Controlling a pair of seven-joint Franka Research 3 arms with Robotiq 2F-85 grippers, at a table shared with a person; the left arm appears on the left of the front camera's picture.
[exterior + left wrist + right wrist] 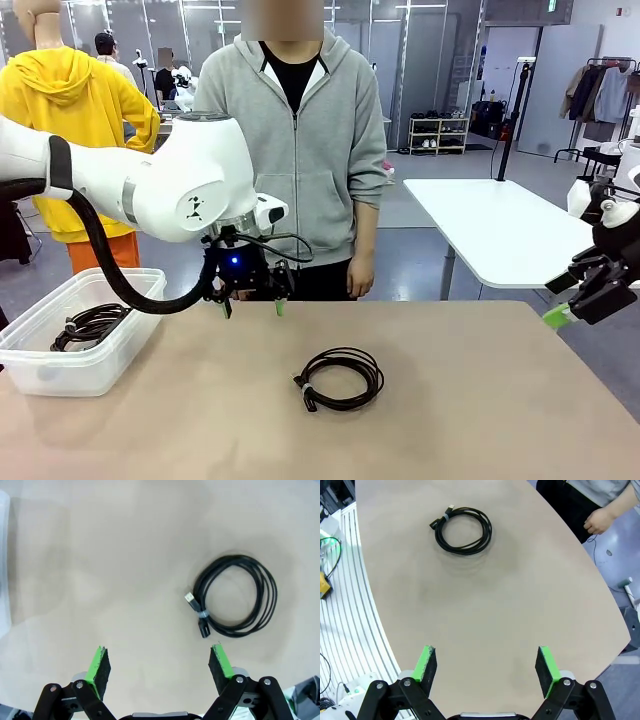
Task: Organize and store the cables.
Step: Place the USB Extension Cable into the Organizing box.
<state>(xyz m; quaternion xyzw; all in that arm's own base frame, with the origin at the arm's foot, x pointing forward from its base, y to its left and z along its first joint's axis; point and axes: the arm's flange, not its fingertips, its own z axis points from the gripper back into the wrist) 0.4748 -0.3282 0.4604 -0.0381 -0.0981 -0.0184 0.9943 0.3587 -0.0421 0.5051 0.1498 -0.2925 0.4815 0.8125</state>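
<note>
At the left, a clear bin (75,345) already holds one coiled cable (92,324), so that's evidently the store. The left gripper (252,305) hangs over the table with fingers spread wide and empty; the remaining cable (340,379) lies just ahead and to one side of them. The right gripper (578,303) waits off the table's edge, equally spread and empty.

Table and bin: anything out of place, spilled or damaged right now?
Nothing damaged or spilled. One coiled cable lies loose mid-table, tied and tidy, not yet stored; another cable sits inside the clear bin. Both grippers, left and right, are open and empty.
</note>
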